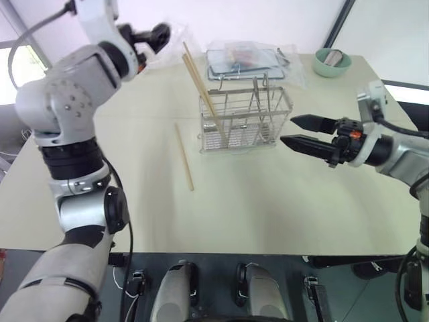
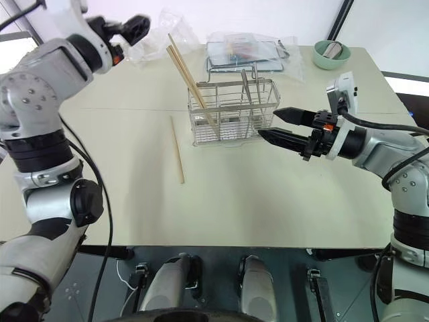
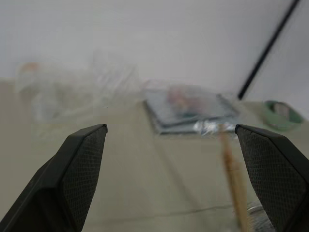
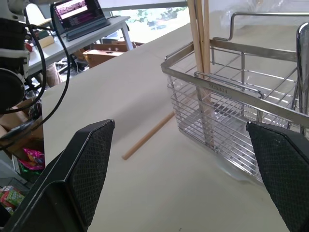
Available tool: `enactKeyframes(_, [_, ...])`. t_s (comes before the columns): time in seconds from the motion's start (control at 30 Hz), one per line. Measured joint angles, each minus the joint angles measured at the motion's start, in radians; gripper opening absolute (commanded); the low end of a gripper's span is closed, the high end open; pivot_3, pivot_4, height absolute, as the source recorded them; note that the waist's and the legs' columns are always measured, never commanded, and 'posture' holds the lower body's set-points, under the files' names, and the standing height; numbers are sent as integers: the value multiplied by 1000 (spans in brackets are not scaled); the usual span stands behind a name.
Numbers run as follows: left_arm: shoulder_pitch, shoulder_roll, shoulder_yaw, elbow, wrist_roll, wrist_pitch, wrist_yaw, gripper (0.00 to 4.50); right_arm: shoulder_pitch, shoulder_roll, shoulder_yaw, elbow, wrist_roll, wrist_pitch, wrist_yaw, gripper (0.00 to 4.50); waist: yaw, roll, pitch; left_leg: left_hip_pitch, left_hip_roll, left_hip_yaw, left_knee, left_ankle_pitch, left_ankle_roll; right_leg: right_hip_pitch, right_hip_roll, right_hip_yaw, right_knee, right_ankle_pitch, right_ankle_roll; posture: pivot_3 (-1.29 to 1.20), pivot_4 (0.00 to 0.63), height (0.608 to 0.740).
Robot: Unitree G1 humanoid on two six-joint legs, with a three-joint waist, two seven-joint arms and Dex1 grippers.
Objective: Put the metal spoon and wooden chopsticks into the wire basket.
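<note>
The wire basket (image 1: pixel 245 119) stands upright near the middle of the desk (image 1: pixel 281 201), its silver grid walls and inner dividers open to the top. Three wooden chopsticks (image 1: pixel 200 85) lean inside its left-hand compartment, their lower ends down in the basket and their upper ends tilted out above the rim toward the robot's left and away. A fourth chopstick (image 1: pixel 184 156) lies flat on the desk just to the left of the basket, apart from it. The metal spoon (image 2: pixel 246 86) appears to stand in the basket's right-hand section, its thin handle rising above the rim among the wire hooks; its bowl cannot be made out.

The left end effector (image 1: pixel 153 35) is raised above the far left of the desk, well apart from the basket, with its two black fingers spread wide and nothing between them. The right end effector (image 2: pixel 283 127) hangs level just to the right of the basket, pointing at its side wall, fingers wide apart and empty, not touching the wire.

Behind the basket lies a flat tray in clear plastic wrap (image 1: pixel 244 59), and a green bowl (image 1: pixel 332 62) sits near the far right corner of the desk.
</note>
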Motion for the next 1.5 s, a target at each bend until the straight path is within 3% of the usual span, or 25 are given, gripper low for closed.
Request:
enactKeyframes(0.17, [0,-77,61,61,71,204,117,4444,-2,17,17,20,-15,-23,11,4500,1,0,0,0,0,0,0,2,-3,0,0,0,0,0,0,0,150,707])
enactKeyframes(0.33, [-4,-229,96,177,133,301,165,4444,-4,42,26,25,-31,-27,9,4500,0,0,0,0,0,1,0,2,-4,0,0,0,0,0,0,0,150,707])
enactKeyframes(0.53, [-19,-337,159,310,218,282,235,4444,-3,42,27,25,-39,-34,7,4500,-4,0,0,0,0,1,-1,2,-3,-2,0,0,0,0,0,0,150,707])
enactKeyframes(0.83, [-44,-360,160,427,290,153,284,4444,35,50,3,4,-36,-35,-28,4500,0,0,0,-1,0,2,-1,1,-3,-2,-1,0,0,0,0,0,150,707])
enactKeyframes(1.27, [-77,-273,23,709,339,-37,206,4444,64,72,-23,-20,-30,-35,-65,4500,-1,1,-2,2,0,2,-1,0,-1,0,-1,0,0,0,0,0,150,707])
enactKeyframes(1.4, [-90,-255,6,794,340,-129,181,3140,65,75,-24,-23,-30,-36,-68,4500,0,4,-4,3,0,1,-1,0,-1,0,-1,0,0,0,-1,0,150,707])
enactKeyframes(1.5, [-101,-241,7,840,340,-168,179,1510,65,76,-24,-24,-30,-36,-72,4500,4,4,-4,2,0,1,-1,0,-1,1,-2,0,0,0,-1,0,150,707])
